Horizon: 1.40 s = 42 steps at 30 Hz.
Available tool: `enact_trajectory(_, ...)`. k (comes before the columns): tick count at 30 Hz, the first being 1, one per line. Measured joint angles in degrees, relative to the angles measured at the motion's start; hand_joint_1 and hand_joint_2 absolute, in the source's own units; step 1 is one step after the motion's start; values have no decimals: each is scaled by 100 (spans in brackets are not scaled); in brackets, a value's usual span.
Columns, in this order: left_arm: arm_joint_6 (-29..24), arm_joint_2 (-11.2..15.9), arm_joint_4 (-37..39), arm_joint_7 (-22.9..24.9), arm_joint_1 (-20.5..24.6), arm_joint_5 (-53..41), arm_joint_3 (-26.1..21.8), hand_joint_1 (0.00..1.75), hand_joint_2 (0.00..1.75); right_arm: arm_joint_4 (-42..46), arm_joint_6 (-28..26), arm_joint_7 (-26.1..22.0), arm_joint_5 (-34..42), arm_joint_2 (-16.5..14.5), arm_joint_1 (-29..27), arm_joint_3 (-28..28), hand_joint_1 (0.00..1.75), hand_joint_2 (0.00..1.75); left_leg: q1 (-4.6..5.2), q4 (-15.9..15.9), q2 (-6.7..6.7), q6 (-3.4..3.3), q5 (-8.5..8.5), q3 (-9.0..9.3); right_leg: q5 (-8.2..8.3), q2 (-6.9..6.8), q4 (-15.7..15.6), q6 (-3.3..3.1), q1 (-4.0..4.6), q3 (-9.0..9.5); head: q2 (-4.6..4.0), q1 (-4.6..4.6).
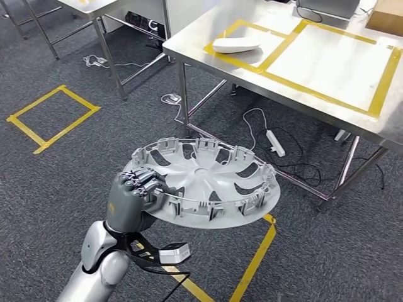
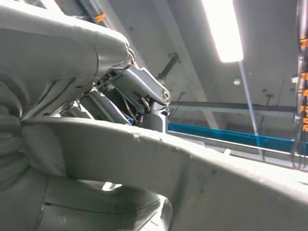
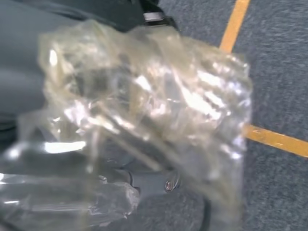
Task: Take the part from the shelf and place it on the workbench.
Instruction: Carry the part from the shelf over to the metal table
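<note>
The part is a grey plastic wheel cover (image 1: 209, 182), inner side up, carried roughly level above the carpet. My left hand (image 1: 133, 198) grips its near-left rim, fingers curled over the top edge. In the left wrist view the cover's rim (image 2: 203, 178) runs across the picture with my fingers (image 2: 141, 86) hooked over it. The steel workbench (image 1: 328, 69), marked with yellow tape rectangles, stands ahead to the right, and a white part (image 1: 237, 44) lies in its left rectangle. My right hand (image 3: 138, 110) hangs over the floor, blurred and wrapped in crinkled clear plastic.
A power strip with cables (image 1: 276, 143) lies under the workbench between its legs. A yellow tape square (image 1: 52, 116) marks the carpet at left, and more tape lines (image 1: 256, 258) run below the cover. Another steel table (image 1: 90, 6) stands at the far left. A cardboard box (image 1: 387, 16) sits on the workbench's far corner.
</note>
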State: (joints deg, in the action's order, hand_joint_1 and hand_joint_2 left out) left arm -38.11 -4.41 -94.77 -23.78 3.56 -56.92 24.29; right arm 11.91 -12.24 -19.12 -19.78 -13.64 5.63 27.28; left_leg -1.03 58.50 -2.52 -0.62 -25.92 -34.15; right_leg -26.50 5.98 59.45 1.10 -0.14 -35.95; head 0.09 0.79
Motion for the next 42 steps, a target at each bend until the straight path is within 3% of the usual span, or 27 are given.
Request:
enact_trajectory(1,1,-14,0,4,5,14,-7,175,175,0,-27,12,-42,0,4,-20,0,0,-9,-24,60,-26,10,12,-108,-165,172,29,6,-96,0,-19)
enact_trajectory(3,1,-26,0,11,11,33,-23,175,175,0,-53,29,-91,1,25,-62,0,0,-6,-36,166,-56,6,22,-449,-480,840,82,-3,-430,0,-47)
enact_trajectory(5,1,-27,2,20,9,47,-32,175,175,0,-57,43,-123,1,27,-88,0,0,-6,-34,265,-54,-7,24,-655,-555,1468,131,-39,-746,0,-45)
enact_trajectory(6,1,-28,3,30,8,57,-34,175,175,0,-67,52,-147,2,19,-102,0,0,-9,-32,303,-46,-15,28,-605,-566,1509,152,-57,-769,0,-47)
enact_trajectory(7,1,-33,4,41,6,73,-35,175,175,0,-80,66,-178,3,12,-120,0,0,-15,-31,331,-33,-25,37,-452,-578,1308,168,-75,-665,0,-47)
enact_trajectory(9,-3,-51,4,59,11,115,-41,175,175,0,-107,106,-235,6,13,-163,0,0,-21,-26,361,14,-49,63,-100,-626,505,189,-93,-231,0,-50)
enact_trajectory(11,-16,-74,4,67,29,168,-56,175,175,0,-115,161,-266,7,21,-203,0,0,-2,-11,369,74,-64,68,29,-650,-24,148,-91,72,0,-50)
enact_trajectory(12,-24,-83,5,72,37,196,-66,175,175,0,-118,190,-277,7,22,-217,0,0,11,-4,369,72,-62,64,12,-647,-87,122,-87,111,0,-50)
enact_trajectory(15,-41,-96,6,89,49,251,-98,175,175,0,-129,252,-296,7,14,-246,0,0,18,-16,369,-19,-48,76,35,-619,-105,91,-84,117,0,-46)
enact_trajectory(17,-52,-104,8,101,58,286,-117,175,175,0,-144,286,-318,7,15,-263,0,0,15,-51,375,-20,-39,96,26,-607,-104,63,-72,117,0,-45)
enact_trajectory(21,-91,-144,17,116,70,399,-192,175,175,0,-201,393,-395,7,18,-314,0,0,-1,-95,377,54,-14,111,17,-609,-102,4,-48,115,0,-47)
enact_trajectory(25,-110,-183,40,114,81,468,-263,175,175,0,-221,465,-426,7,18,-360,0,0,-18,-110,377,183,-4,110,20,-612,-96,-16,-35,109,0,-49)
enact_trajectory(29,-113,-210,63,80,83,501,-318,175,175,0,-223,484,-431,7,18,-372,0,0,-15,-110,377,213,-3,108,24,-611,-95,-21,-38,111,0,-49)
enact_trajectory(38,-113,-254,104,-41,101,554,-388,175,175,0,-231,488,-442,7,18,-405,0,0,12,-43,377,150,-44,84,40,-613,-107,9,-71,118,0,-48)
enact_trajectory(42,-114,-280,109,-90,110,577,-441,175,175,0,-236,490,-446,7,20,-408,0,0,28,-6,377,95,-64,58,52,-615,-124,59,-83,125,0,-48)
